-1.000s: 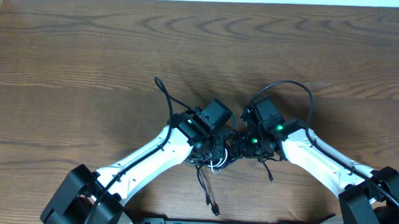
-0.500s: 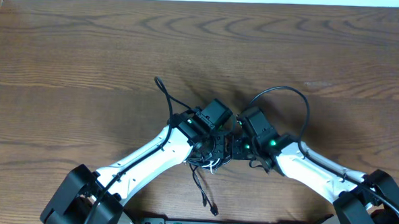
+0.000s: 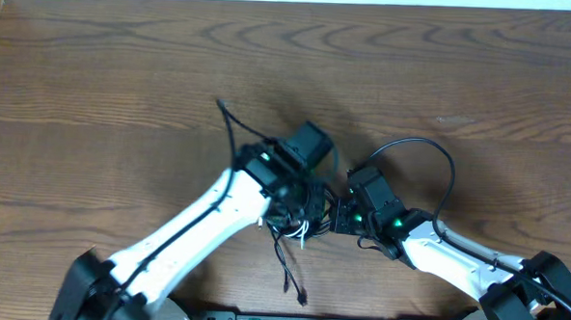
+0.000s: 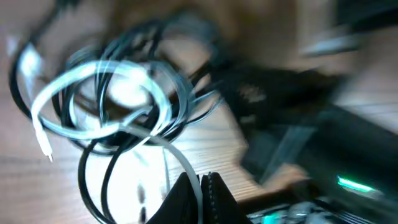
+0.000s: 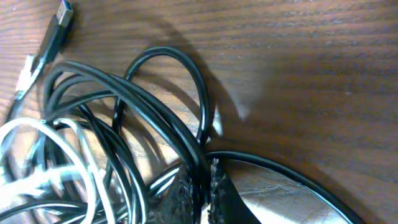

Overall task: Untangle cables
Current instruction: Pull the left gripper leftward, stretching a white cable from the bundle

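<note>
Two hands meet at the tangle (image 3: 297, 218), which lies on the table (image 3: 125, 66) close to the robot's side, between the arms. Your left hand (image 4: 200, 183) has its fingers drawn nearly together, and a white cable (image 4: 93, 67) seems to run into the pinch, though that view is blurred. Your right hand (image 5: 200, 186) is clamped on a black cable (image 5: 143, 99) where the loops cross. Expect these leads to be light, limp and springy. They will likely drag the whole bundle rather than slide free, and smooth jackets may slip. Take hold on a strand near a crossing, not at the USB plug (image 5: 62, 11), and pull gently.
</note>
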Motion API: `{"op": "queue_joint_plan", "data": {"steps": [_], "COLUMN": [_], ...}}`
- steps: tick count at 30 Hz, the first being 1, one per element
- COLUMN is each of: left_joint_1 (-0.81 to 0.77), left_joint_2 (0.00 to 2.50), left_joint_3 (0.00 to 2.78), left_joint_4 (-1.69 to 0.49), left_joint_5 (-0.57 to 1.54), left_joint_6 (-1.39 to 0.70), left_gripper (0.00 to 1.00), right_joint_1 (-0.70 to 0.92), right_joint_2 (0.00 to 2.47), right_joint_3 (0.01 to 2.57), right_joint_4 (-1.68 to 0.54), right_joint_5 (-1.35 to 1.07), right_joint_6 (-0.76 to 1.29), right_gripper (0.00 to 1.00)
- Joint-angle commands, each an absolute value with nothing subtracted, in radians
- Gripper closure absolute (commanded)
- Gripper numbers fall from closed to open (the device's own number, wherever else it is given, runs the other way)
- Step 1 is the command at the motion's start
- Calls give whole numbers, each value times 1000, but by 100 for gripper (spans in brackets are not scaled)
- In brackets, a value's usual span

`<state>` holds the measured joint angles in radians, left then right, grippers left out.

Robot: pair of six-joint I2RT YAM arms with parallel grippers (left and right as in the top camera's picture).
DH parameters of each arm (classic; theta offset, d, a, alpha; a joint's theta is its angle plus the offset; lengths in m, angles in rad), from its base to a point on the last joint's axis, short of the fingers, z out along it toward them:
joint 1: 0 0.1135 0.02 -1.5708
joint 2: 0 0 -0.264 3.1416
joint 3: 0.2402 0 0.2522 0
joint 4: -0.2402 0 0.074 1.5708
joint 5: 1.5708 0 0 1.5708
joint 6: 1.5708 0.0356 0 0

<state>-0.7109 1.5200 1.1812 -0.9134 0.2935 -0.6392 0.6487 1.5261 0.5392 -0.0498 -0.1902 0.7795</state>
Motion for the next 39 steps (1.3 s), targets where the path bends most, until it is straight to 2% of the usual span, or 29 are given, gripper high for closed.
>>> {"op": "queue_joint_plan", "data": {"steps": [1,12,18,21,26,30,34,39], "left_joint_1": [-669,-550,-533,-533,-533,-533,-533,-533], "left_joint_2": [1414,1142,1018,970,871,820,785,782], "left_joint_3": [1341,1475,1475,1475,1475,1475,1475,1475], "left_joint_4": [-969,-834,-836,-835,-823,-820,-755,-659], "left_joint_5": [305,282,99,-53,-421,-617,-912,-1140], "left_joint_6": [-566,-524,-511,-487,-487,-487,-487,-486], "left_gripper": [93,93,93,93,92,93,93,93], "right_joint_1": [656,656,656,656,656,656,656,656], "right_joint_2": [1578,1578,1578,1578,1578,1578,1578,1578], "right_joint_3": [482,482,482,482,482,482,482,482], "right_joint_4": [-85,-85,-85,-85,-85,-86,-86,-86], "right_joint_5": [-104,-104,-104,-104,-103,-103,-99,-99], "right_joint_6": [800,800,800,800,800,800,800,800], "right_gripper": [99,99,99,99,99,99,99,99]}}
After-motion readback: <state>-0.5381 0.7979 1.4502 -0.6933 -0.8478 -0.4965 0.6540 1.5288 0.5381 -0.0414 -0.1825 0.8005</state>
